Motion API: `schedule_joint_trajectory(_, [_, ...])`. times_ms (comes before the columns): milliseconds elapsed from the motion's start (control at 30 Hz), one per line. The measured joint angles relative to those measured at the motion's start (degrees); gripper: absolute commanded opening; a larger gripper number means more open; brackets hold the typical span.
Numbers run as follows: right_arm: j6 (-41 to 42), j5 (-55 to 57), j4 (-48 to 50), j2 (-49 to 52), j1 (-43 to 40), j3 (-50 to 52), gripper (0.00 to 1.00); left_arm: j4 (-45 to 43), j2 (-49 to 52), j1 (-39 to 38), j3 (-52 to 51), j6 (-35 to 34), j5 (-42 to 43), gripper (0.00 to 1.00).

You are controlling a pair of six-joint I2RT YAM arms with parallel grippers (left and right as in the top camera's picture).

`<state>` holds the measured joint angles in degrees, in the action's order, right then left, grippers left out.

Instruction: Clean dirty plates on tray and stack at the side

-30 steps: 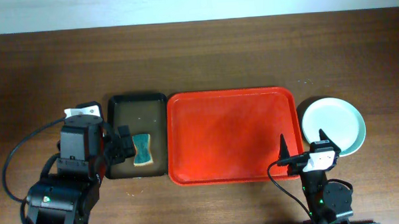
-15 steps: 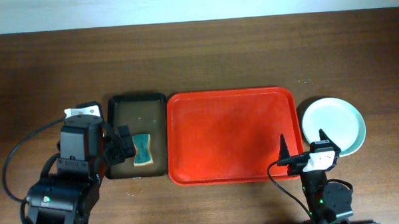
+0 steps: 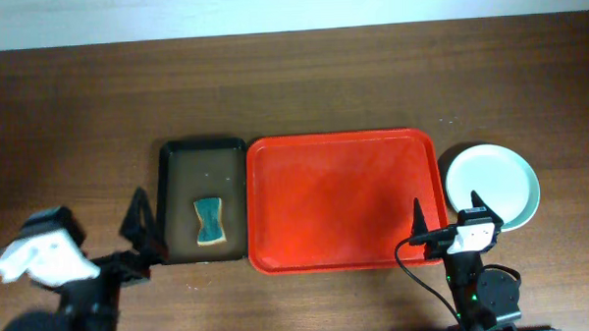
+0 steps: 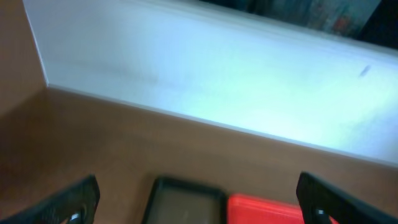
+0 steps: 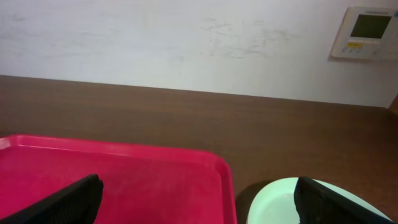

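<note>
The red tray (image 3: 345, 198) lies in the middle of the table with nothing on it. A pale green plate (image 3: 492, 186) sits on the table just right of the tray; I cannot tell whether others lie under it. My right gripper (image 3: 446, 209) hovers open at the tray's front right corner, one finger over the tray (image 5: 124, 180) and one over the plate (image 5: 280, 202). My left gripper (image 4: 196, 205) is open and empty, back at the front left, with one of its fingers (image 3: 138, 212) just left of the black tray.
A narrower black tray (image 3: 203, 200) lies against the red tray's left side and holds a teal sponge (image 3: 210, 220). A white wall runs along the table's far edge. Bare wood lies behind both trays.
My left arm has pulled back from over the black tray toward the front left corner, leaving the sponge fully in view. The right arm has not moved.
</note>
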<state>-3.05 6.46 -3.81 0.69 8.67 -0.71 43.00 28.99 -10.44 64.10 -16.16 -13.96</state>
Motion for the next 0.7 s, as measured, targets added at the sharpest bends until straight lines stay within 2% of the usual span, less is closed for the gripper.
schedule_joint_trajectory(133, [0.07, 0.02, 0.00, 0.00, 0.00, 0.00, 0.98, -9.64, -9.01, 0.00, -1.33, -0.39, -0.04, 0.99])
schedule_joint_trajectory(300, [0.07, 0.17, 0.02, 0.00, 0.00, 0.00, 0.98, -17.07, -17.42, 0.00, -4.98, -0.61, -0.04, 0.99])
schedule_joint_trajectory(433, [0.09, 0.17, 0.02, 0.00, 0.00, 0.00, 0.98, -33.66, -22.93, 0.00, -13.92, -0.79, -0.04, 0.99])
schedule_joint_trajectory(600, [0.07, 0.20, 0.04, 0.00, 0.00, 0.00, 0.98, -60.28, -27.34, 1.75, -31.04, -0.83, 2.05, 0.99])
schedule_joint_trajectory(700, [0.07, 0.20, 0.04, 0.00, 0.00, 0.00, 0.99, -69.96, -27.93, 4.98, -39.08, -0.83, 4.90, 0.99])
